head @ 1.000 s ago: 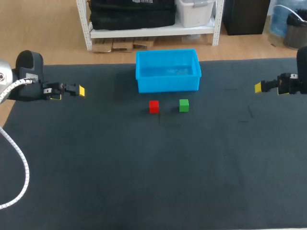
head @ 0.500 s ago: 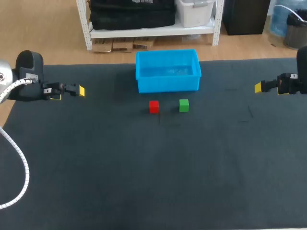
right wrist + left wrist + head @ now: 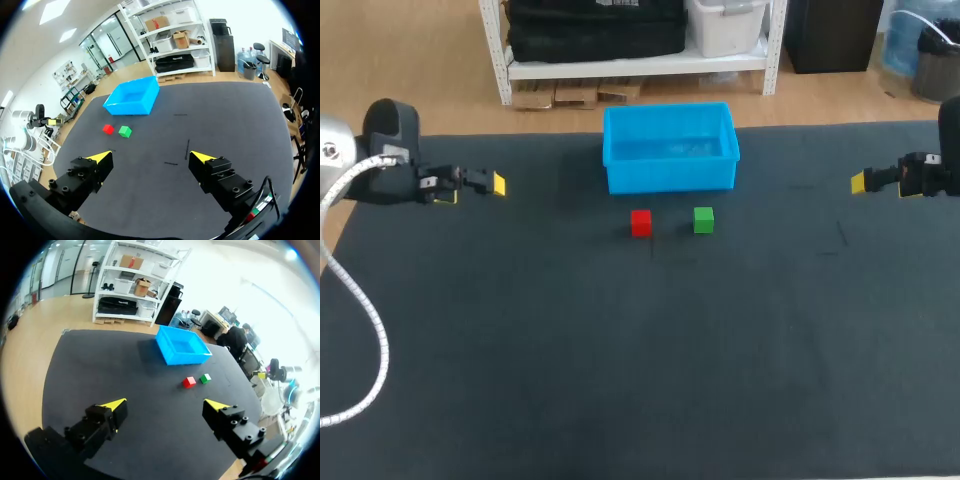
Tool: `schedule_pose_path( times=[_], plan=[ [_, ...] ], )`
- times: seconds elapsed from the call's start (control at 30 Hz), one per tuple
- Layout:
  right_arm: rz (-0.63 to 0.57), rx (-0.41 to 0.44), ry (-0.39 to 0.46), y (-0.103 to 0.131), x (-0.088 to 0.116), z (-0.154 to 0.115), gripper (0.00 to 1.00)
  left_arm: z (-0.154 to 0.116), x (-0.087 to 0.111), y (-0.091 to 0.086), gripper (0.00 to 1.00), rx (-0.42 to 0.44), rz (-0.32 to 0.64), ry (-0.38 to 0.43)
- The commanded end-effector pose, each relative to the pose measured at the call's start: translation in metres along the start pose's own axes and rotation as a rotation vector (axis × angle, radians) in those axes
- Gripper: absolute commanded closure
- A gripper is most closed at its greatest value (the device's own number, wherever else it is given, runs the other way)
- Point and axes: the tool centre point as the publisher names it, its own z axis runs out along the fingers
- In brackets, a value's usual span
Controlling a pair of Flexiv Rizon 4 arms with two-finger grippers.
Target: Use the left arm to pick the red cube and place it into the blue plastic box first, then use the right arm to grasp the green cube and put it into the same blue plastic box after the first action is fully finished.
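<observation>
Red first: found red cube (image 3: pixel 640 222) near the table's (image 3: pixel 620 350) far edge, just before the box (image 3: pixel 670 176), green cube (image 3: pixel 703 220) close beside; noted left gripper (image 3: pixel 165 404) gaping at the left edge, right gripper (image 3: pixel 151 156) likewise opposite; judged best to straddle red squarely, clear of green.

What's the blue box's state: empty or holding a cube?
Empty. The blue plastic box shows only bare floor inside; the red cube and green cube both sit outside, just in front of it.
</observation>
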Motion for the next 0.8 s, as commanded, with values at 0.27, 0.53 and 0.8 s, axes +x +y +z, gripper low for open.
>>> schedule_pose_path(
  times=[0.27, 0.53, 0.8],
  plan=[
    [0.000, -0.001, 0.002, 0.000, 0.000, 0.000, 0.00, 0.065, -0.037, -0.033, 0.00, -0.225, 0.006, 0.212],
    [0.000, -0.001, 0.002, 0.000, 0.000, 0.000, 0.00, 0.089, -0.022, -0.052, 0.00, -0.291, -0.023, 0.259],
    [0.000, -0.001, 0.002, 0.000, 0.000, 0.000, 0.00, 0.090, -0.021, -0.055, 0.00, -0.264, -0.034, 0.250]
  ],
)
